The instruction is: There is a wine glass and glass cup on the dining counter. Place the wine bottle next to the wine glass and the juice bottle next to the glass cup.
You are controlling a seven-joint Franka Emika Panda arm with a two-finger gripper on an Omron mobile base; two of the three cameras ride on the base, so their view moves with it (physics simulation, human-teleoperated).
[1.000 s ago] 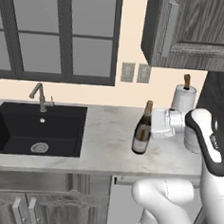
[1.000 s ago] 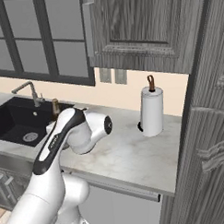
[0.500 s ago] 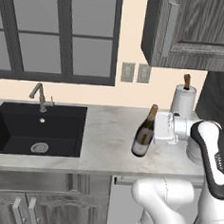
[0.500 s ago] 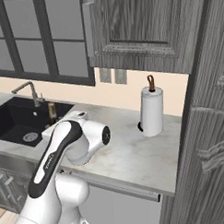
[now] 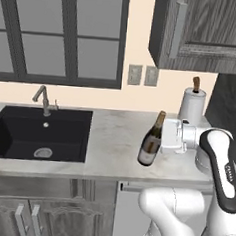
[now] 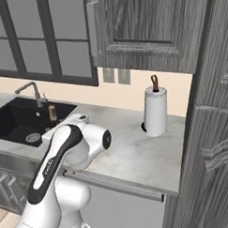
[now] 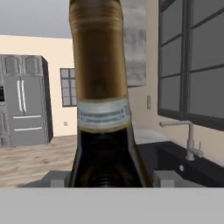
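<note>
Early stage: gripper (image 5: 162,138) clamped on the wine bottle (image 5: 151,141), held tilted just above the sink-side tabletop (image 5: 113,139) near the paper towel roll (image 5: 192,104); carrying to the wine glass and the whole juice bottle step remain.

Both base views look forward and down over the arm at the same marble bench (image 5: 113,139), one from behind-left, the other from behind-right; both take in the black sink (image 5: 36,133) and paper towel roll (image 6: 155,111). The hand view sits very near the wine bottle (image 7: 103,109), facing along the bench toward the faucet (image 7: 186,140).
</note>
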